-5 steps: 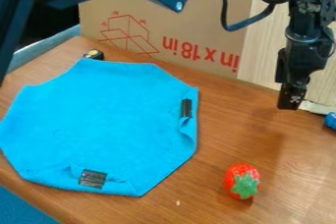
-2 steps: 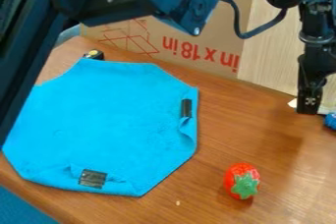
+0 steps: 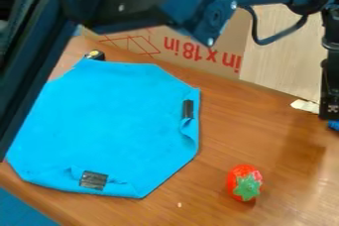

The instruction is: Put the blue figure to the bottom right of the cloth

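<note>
The tool (image 3: 329, 113) is hanging at the view's right edge, how wide I cannot tell; partly hidden, the blue figure (image 3: 334, 125) is lying on the bench (image 3: 218, 121) just below its tip, probably calling for slight lowering.

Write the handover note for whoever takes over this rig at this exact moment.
Gripper: at the view's right edge, over the blue object; whether they touch, I cannot tell.
Job's things: the blue object, probably the figure, is partly cut off at the right edge, on the table. The blue cloth lies spread out at left, partly behind the arm.
Done: no placing yet; the blue object is well off to the cloth's right.
Left: grasp it, carry it over, set it down at the cloth's bottom right. The toy strawberry lies near there, so probably best to steer around it.
</note>
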`<state>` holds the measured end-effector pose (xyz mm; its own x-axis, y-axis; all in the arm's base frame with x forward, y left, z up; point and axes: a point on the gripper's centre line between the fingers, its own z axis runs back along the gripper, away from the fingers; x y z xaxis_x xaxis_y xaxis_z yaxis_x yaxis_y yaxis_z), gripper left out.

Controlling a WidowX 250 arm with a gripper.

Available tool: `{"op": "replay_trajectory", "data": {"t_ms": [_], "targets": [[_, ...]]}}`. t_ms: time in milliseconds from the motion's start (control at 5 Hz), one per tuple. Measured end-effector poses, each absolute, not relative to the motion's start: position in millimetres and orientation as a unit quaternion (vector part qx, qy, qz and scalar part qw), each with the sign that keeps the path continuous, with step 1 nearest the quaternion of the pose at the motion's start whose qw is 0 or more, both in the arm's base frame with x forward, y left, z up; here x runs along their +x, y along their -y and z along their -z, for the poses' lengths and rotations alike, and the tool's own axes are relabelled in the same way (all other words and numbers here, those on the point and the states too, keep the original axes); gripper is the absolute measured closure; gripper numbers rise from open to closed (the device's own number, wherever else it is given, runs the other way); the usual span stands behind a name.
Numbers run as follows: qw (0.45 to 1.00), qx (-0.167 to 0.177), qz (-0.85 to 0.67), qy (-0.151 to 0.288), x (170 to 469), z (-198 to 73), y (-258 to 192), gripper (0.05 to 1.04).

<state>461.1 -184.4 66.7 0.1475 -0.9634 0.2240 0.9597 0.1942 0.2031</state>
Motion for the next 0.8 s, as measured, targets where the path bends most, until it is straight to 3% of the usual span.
{"op": "replay_trajectory", "data": {"t_ms": [800], "targets": [[0.774,0.037,0.614,0.152,463.4,-45.3,207.6,0.111]]}}
